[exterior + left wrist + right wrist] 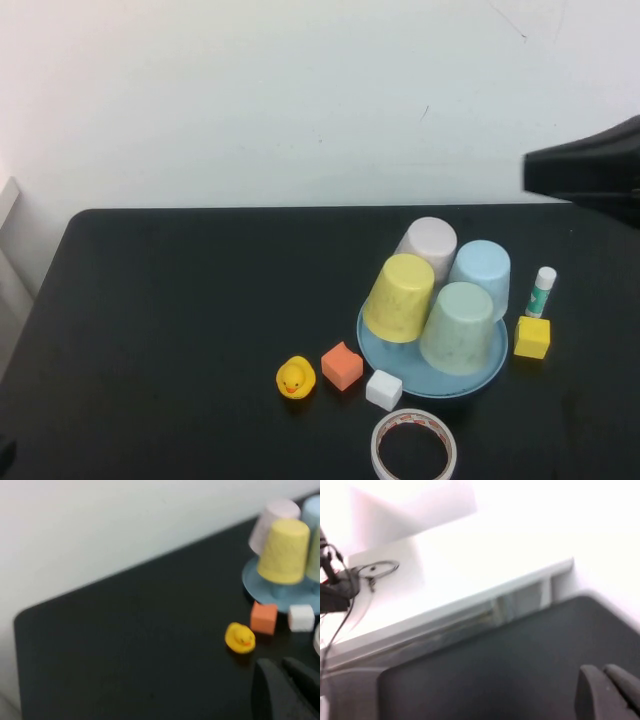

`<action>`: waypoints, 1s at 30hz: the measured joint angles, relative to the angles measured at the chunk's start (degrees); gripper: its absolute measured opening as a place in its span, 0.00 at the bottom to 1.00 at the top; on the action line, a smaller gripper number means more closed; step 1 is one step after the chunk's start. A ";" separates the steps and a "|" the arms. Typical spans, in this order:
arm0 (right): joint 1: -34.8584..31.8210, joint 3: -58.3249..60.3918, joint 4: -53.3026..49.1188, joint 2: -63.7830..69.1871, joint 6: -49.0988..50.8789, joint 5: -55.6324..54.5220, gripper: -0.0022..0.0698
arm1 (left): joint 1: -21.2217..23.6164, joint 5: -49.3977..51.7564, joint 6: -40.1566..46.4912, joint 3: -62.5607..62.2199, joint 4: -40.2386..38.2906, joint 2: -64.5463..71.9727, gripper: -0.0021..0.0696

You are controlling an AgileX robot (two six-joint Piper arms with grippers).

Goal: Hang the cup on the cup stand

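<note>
On a black table (180, 320), the mint-green cup (460, 327) sits upside down on the light blue cup stand (400, 362), at the stand's 4 o'clock. A yellow cup (400, 297) hangs inverted at the stand's 9 o'clock, a light blue cup (481, 275) at its 1 o'clock and a pale pink cup (428, 245) at its 11 o'clock. All four cups crowd together over the round tray.

Just off the tray toward 7 o'clock lie a white cube (384, 389), an orange cube (342, 365) and a yellow rubber duck (295, 378). A tape roll (415, 450) lies at the tray's 6 o'clock, near the table's front edge. A yellow cube (532, 337) and a glue stick (541, 291) stand at the tray's 3 o'clock.

The right arm is a dark shape raised at the high view's 3 o'clock edge, well apart from the cups. The right gripper (607, 672) points left, its fingers close together and holding nothing. The left gripper (285, 667) hangs at the table's front left, fingers likewise nearly closed and empty.
</note>
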 joint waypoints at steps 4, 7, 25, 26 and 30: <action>0.00 6.16 1.70 -12.71 -2.85 -4.78 0.04 | 0.00 -2.10 -4.50 3.76 3.35 -2.59 0.03; -0.05 10.84 1.70 -22.65 -3.30 -9.93 0.03 | 0.00 -5.64 -6.82 7.87 5.79 -3.02 0.03; -0.05 28.37 -0.97 -61.83 0.36 -27.59 0.03 | 0.00 -15.22 -7.75 13.58 9.24 -3.02 0.03; -0.05 28.80 -1.19 -62.08 0.50 -27.59 0.03 | 0.00 -15.22 -7.75 13.58 9.24 -3.02 0.03; -0.05 30.42 -1.33 -62.22 0.72 -27.09 0.03 | 0.00 -15.22 -7.75 13.58 9.24 -3.02 0.03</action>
